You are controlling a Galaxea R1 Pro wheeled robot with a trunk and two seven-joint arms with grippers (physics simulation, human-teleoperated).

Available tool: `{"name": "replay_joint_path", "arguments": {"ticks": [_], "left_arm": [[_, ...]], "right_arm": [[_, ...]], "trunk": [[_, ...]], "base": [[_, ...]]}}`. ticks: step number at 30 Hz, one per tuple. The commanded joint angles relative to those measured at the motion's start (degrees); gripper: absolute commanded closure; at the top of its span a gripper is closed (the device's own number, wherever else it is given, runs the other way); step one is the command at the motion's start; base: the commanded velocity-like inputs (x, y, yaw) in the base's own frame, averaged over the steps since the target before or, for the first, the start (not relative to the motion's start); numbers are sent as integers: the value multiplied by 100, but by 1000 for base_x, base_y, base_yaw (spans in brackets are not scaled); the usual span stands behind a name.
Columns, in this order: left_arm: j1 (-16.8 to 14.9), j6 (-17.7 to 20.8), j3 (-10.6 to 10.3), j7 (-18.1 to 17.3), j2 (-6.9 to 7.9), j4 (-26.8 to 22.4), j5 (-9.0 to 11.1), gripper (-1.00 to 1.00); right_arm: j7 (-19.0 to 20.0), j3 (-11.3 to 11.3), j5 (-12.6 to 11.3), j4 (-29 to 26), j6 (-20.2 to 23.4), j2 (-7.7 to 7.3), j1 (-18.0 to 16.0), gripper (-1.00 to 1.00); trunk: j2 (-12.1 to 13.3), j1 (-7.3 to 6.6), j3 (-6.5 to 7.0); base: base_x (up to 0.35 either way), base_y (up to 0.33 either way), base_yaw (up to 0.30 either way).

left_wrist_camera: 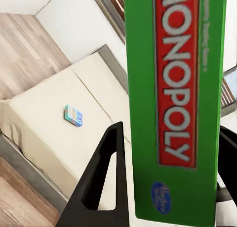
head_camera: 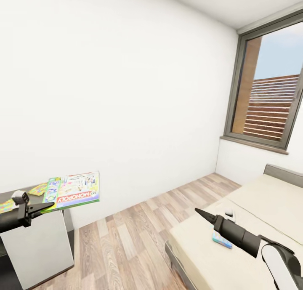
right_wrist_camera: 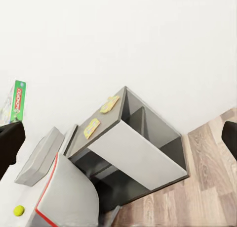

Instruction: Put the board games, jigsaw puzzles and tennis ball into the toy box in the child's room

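Head view shows your left gripper (head_camera: 46,206) clamped on the green-edged Monopoly game box (head_camera: 75,190), held flat over the pale desk (head_camera: 38,239), while your right gripper (head_camera: 201,212), its opening unclear, hovers nearer the light-blue game box (head_camera: 221,240) on the bed (head_camera: 261,201).

A big grey-framed window (head_camera: 269,88) is far on the right. Below it sits a cream bed (head_camera: 252,222). The brown wood-plank floor (head_camera: 134,235) lies between.

A child's bedroom in a home, seen from my head camera: bed (head_camera: 235,248), wood-plank floor (head_camera: 126,235), window (head_camera: 269,88), white walls, and jigsaw puzzles on a desk (head_camera: 38,243).
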Motion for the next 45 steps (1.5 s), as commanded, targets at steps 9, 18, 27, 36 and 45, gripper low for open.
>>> {"name": "replay_joint_path", "arguments": {"ticks": [9, 18, 27, 36, 45], "left_arm": [[-9, 52, 117, -25, 38, -20, 18, 100], [-9, 32, 270, -25, 58, -21, 30, 100], [-9, 13, 354, -25, 60, -53, 36, 100], [14, 10, 350, -25, 60, -337, 36, 100], [17, 6, 417, -25, 61, -363, 41, 100]], "right_arm": [[-449, 413, 87, 11, -11, 342, -350, -100], [-446, 437, 127, 40, -18, 368, -362, -100], [-446, 451, 128, 40, -20, 406, -363, -100], [-451, 454, 128, 40, -20, 423, -363, -100], [-453, 454, 128, 48, -20, 419, -363, -100]], "trunk": [[355, -197, 152], [716, -395, 313], [796, -439, 349], [796, -439, 349], [796, -439, 349]], "base": [[0, 0, 285], [0, 0, 285], [0, 0, 285], [2, 0, 285], [155, 0, 285]]}}
